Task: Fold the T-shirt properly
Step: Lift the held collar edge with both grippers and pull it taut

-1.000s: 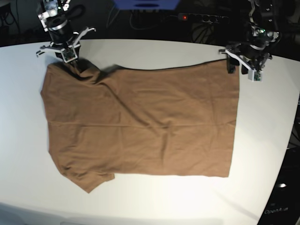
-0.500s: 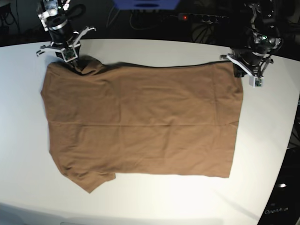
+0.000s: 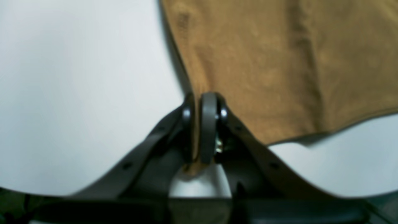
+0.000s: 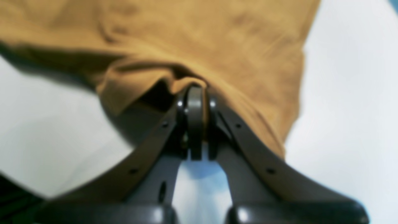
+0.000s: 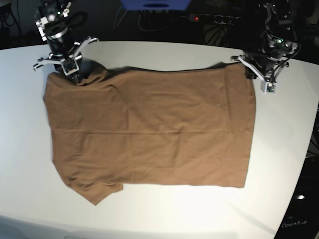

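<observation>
Bench (image 5: 164, 214), white and rounded, fills most of the base view, with dark clutter along the top edge. T-shirt (image 5: 149, 134), tan-brown and creased, lies spread across the middle of it, reaching from the left side to the right of centre, one sleeve poking out at the lower left.

The right claw (image 5: 74, 75) sits at the upper left of the base view, on the shirt's upper left corner. In the right wrist view its jaws are pressed together on a bunched fold of the T-shirt (image 4: 199, 49), the cloth humped up just ahead of the claw (image 4: 195, 102).

The left claw (image 5: 251, 74) sits at the upper right of the base view, at the shirt's upper right corner. In the left wrist view the claw (image 3: 202, 124) is pinched tight on the edge of the T-shirt (image 3: 279, 68), a sliver of cloth showing between the jaws.
</observation>
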`<state>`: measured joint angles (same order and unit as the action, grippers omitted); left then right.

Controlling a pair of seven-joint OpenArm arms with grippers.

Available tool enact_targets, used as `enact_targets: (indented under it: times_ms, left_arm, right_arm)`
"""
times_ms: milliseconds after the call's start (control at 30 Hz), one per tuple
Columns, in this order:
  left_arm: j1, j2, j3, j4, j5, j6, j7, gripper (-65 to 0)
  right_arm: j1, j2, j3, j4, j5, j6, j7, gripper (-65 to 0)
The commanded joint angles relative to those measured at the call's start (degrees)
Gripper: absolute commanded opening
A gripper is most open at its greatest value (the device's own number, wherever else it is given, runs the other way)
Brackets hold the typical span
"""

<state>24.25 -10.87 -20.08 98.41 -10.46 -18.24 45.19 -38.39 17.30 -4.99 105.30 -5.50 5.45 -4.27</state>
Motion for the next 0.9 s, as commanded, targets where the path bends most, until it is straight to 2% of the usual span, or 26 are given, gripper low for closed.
enact_targets:
  times_ms: [0,167,367,533,700,867]
  left_arm:
    - [-0.91,-0.16,-0.01,0.89,0.22,-0.27,1.71,-61.4]
    - [-3.55,-0.16,-0.01,1.33,0.22,-0.27,3.73,-61.4]
    - [-8.21,-0.16,-0.01,1.33,0.22,-0.27,7.07,-61.4]
    - [-13.22,-0.51,-0.01,1.41,0.39,-0.27,10.85,-61.4]
    - [-17.52,-0.51,-0.01,1.33,0.66,-0.27,15.07,-61.4]
    - [-22.18,-0.6,-0.01,1.24,0.74,0.26,19.38,-61.4]
  right_arm:
    - [-0.07,0.41,0.2,1.47,0.18,-0.4,1.42,-64.3]
    - [1.51,0.77,0.29,1.83,-0.7,-0.4,1.42,-64.3]
    - [4.5,0.5,0.03,1.65,-6.5,-0.4,1.33,-64.3]
    - [9.42,0.68,-0.06,1.65,-6.85,-0.05,-2.98,-64.3]
    - [14.88,0.5,0.47,1.65,-6.94,6.02,-6.5,-64.4]
    - [20.15,0.5,0.03,1.03,-6.94,6.55,-10.54,-64.4]
